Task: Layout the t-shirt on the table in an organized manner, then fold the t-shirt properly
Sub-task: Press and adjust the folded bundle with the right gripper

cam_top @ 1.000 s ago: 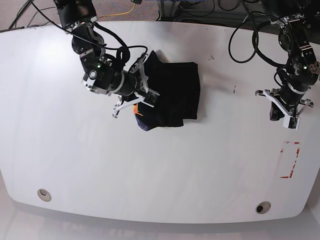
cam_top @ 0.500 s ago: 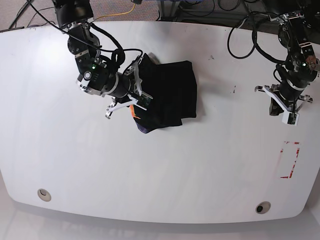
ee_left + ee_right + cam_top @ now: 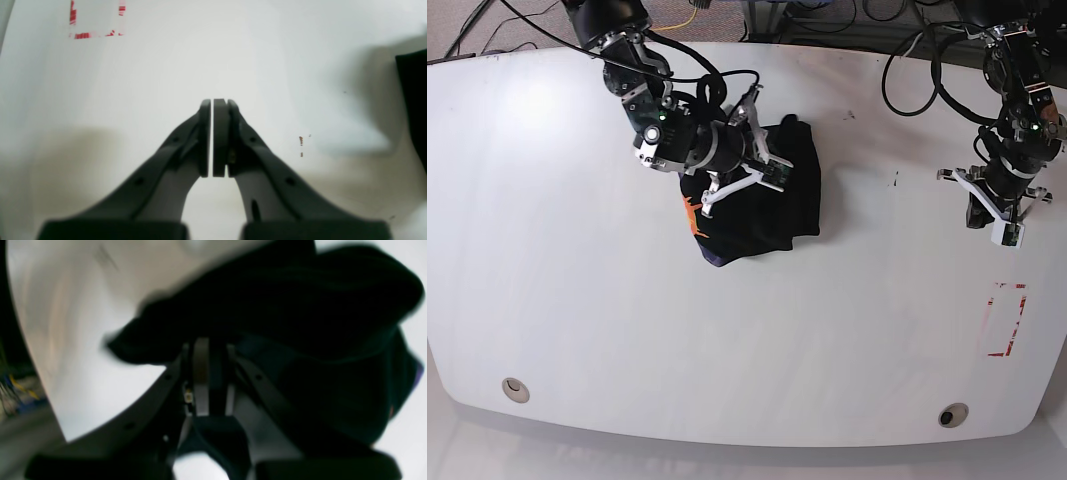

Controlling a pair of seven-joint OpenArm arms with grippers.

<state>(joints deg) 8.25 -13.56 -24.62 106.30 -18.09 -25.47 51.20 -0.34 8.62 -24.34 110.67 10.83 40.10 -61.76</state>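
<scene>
The black t-shirt [image 3: 777, 205] lies bunched in a rough square on the white table [image 3: 627, 330], back of centre, with an orange patch at its left edge. My right gripper [image 3: 767, 165] is over the shirt's upper middle part. In the right wrist view this gripper [image 3: 213, 373] is shut on a fold of the t-shirt [image 3: 300, 306], and dark cloth fills the gap between the pads. My left gripper [image 3: 990, 225] hangs over bare table at the right. Its pads [image 3: 220, 133] press together with nothing held, and the t-shirt's edge [image 3: 413, 100] shows far right.
A red rectangular outline [image 3: 1005, 320] marks the table near the right edge, also seen as a red outline [image 3: 96, 20] in the left wrist view. Two small round holes [image 3: 515, 388] [image 3: 952, 414] sit near the front edge. Cables hang behind the table's back edge.
My right arm has swung right and toward the back, carrying the gripped fold over the shirt, so the orange patch is now uncovered at the left edge. The left arm has hardly moved.
</scene>
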